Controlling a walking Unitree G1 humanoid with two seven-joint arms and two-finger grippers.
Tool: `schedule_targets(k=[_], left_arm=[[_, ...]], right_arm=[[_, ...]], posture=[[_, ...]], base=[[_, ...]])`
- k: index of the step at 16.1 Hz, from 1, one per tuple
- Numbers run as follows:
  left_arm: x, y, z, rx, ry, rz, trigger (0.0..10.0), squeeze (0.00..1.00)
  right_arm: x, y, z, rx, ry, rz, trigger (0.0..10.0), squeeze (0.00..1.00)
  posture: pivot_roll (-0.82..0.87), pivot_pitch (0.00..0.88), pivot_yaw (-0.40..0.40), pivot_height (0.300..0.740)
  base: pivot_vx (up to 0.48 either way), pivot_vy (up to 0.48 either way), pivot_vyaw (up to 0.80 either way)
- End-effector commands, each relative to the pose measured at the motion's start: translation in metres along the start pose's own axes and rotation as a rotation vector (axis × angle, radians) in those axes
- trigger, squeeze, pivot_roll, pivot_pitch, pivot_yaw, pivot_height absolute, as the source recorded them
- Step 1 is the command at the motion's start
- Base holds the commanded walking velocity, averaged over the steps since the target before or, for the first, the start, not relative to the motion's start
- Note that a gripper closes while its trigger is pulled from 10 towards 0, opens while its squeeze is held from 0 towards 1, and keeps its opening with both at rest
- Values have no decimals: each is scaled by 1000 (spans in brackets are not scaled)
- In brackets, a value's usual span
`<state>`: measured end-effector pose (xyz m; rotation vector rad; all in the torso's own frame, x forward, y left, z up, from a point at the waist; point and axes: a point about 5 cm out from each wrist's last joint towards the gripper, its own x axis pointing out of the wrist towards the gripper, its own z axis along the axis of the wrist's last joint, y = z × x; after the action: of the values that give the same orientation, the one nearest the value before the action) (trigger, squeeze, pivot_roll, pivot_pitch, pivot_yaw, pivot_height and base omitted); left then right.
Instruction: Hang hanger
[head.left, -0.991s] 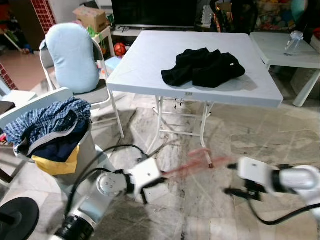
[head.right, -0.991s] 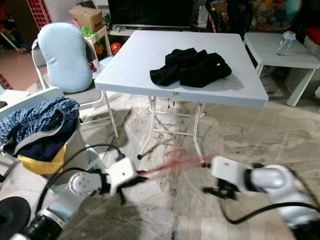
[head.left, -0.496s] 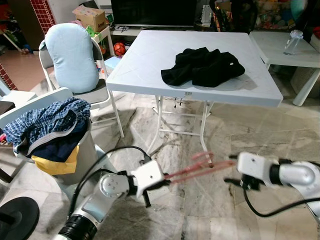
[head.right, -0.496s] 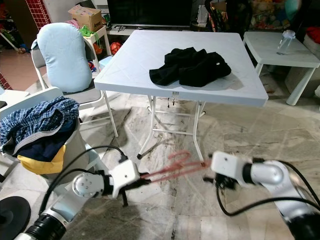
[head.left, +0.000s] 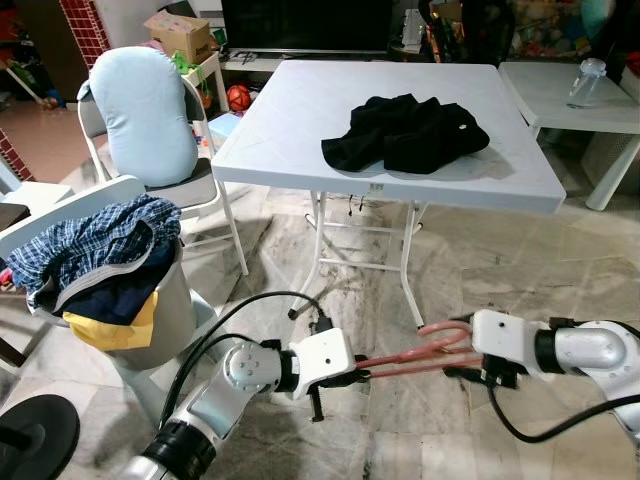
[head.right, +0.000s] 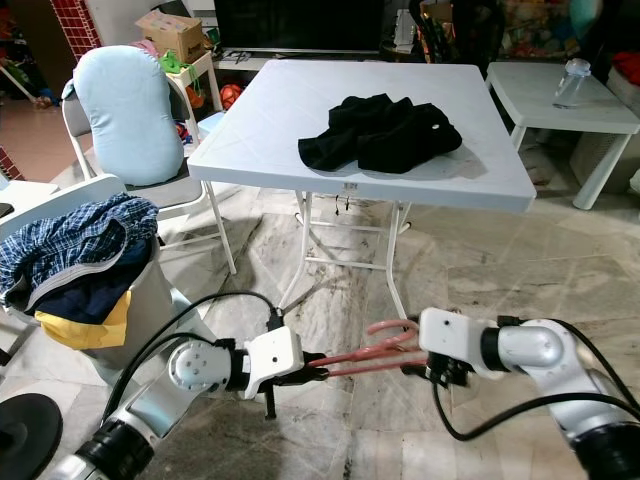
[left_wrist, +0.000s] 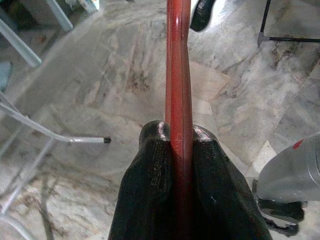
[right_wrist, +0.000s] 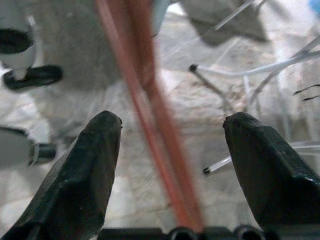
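Observation:
A red hanger (head.left: 415, 355) is held low over the marble floor, in front of the folding table. My left gripper (left_wrist: 175, 136) is shut on one end of it; in the left eye view that gripper (head.left: 352, 374) sits at the bottom centre. The hanger (left_wrist: 178, 70) runs straight out from its fingers. My right gripper (right_wrist: 172, 120) is open, and the hanger's other end (right_wrist: 150, 130) passes between its fingers (right_wrist: 95, 165) without touching them. In the right eye view the right gripper (head.right: 440, 370) sits at the hanger's curved end.
A white folding table (head.left: 300, 120) bears a black garment (head.left: 405, 132). A chair with a light-blue cushion (head.left: 145, 110) stands at the left, and a bin of plaid clothes (head.left: 95, 250) nearer. A small white table (head.left: 560, 95) holds a bottle (head.left: 587, 82).
My left gripper has carried the hanger to the right and steadied it. The right gripper has hardly moved, and the hanger's far end now lies between its open fingers.

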<state>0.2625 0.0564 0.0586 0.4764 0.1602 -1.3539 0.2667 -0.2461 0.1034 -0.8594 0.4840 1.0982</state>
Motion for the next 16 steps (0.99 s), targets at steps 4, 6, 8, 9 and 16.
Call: schedule_targets(k=[4, 6, 8, 9, 16], left_arm=[[1, 5, 3, 48, -6, -33, 10000, 0], [2, 4, 3, 56, -3, -44, 10000, 0], [3, 1, 1, 61, -5, -56, 10000, 0], [3, 1, 1, 62, -5, -58, 10000, 0], [2, 0, -2, 80, 12, -76, 10000, 0]], right_arm=[[-2, -5, 5, -39, 20, 53, 0, 0], [-4, -8, 1, -52, 50, 49, 0, 0], [-6, -8, -4, -65, 94, 60, 0, 0], [-6, -7, -6, -69, 107, 68, 0, 0], [-8, -5, -15, -65, 148, 81, 0, 0]], posture=[[-39, 0, 45, 740], [-38, 0, 47, 740], [-39, 0, 48, 740], [-38, 0, 48, 740], [-36, 0, 51, 740]], base=[[0, 0, 0], [0, 0, 0], [0, 0, 0], [0, 0, 0], [0, 0, 0]])
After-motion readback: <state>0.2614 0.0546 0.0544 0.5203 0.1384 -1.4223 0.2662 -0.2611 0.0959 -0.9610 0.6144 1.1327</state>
